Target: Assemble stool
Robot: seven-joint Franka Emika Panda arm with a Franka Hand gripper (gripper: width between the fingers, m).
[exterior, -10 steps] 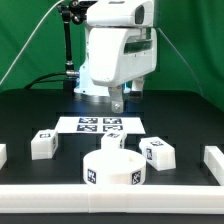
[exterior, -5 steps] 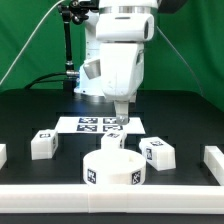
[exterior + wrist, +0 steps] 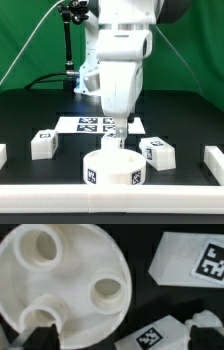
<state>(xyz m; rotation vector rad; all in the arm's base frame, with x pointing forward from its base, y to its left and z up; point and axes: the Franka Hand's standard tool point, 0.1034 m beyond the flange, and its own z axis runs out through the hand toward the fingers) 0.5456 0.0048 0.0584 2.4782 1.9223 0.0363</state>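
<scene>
Dropping lower than a second ago, the gripper [image 3: 118, 128] is now hanging just above the middle of the parts; the loose pieces are sitting where they were.

Exterior view, running from its left to its right:
- Border rail [image 3: 110, 197] is running along the near edge of the black table [image 3: 180, 115], with its short ends turning up at 9 and 3 o'clock of the scene.
- Left leg [image 3: 42, 144] is lying at the seat's 10 o'clock, well apart from it, tag facing up.
- Marker board [image 3: 88, 124] is lying flat at the seat's 12 o'clock, farther back, partly covered by the arm.
- Seat [image 3: 113, 169], the white ring, is resting on the table near the front rail, at about 6 o'clock of the scene, tags facing the camera.
- Middle leg [image 3: 113, 143] is showing just behind the seat's rim, directly under the gripper.
- Right leg [image 3: 157, 152] is lying tilted at the seat's 2 o'clock, just beside it.

Wrist view: the seat [image 3: 70, 286] is filling most of the picture, three round sockets showing. Fingers [image 3: 40, 333] are standing spread wide, pinching nothing. Two tagged legs are lying off the seat's rim.
</scene>
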